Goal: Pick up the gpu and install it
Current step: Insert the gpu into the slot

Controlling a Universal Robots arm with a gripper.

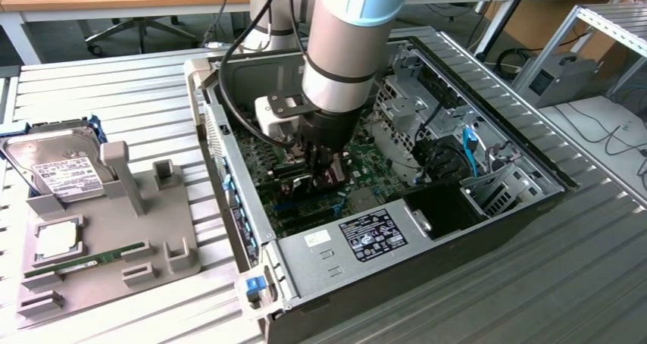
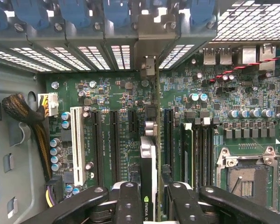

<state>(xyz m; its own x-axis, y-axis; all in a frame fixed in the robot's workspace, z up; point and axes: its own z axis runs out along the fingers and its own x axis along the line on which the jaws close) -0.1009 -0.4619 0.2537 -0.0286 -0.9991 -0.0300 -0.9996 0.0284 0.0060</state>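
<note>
exterior view: the arm (image 1: 344, 48) reaches down into an open computer case (image 1: 314, 264) that lies on its side on the slatted metal desk (image 1: 121, 79). its fingers (image 1: 326, 173) sit low over the green motherboard (image 1: 364, 170), near the middle of the case. on the desk, at the exterior view's left and well apart from the case, stands a grey holder tray (image 1: 151, 230). it carries a silver hard drive (image 1: 60, 166) with a white label, a square chip (image 1: 56, 238) and a narrow green ram stick (image 1: 86, 262).

wrist view: the fingers (image 2: 129, 200) are clamped on the gpu (image 2: 148, 172) – one dark finger on each face of the card. the card is seen edge-on, standing upright over the motherboard (image 2: 112, 93), with a logo on the face near the grip. it lies in line between two long black slots, and its silver bracket (image 2: 150, 32) reaches the case's rear wall, among the vented slot covers and blue latches (image 2: 70, 11). whether its lower edge is seated in a slot cannot be told. to one side of the card is a white slot (image 2: 76, 144) and a braided cable bundle (image 2: 18, 107); to the other is the open processor socket (image 2: 245, 177).
</note>
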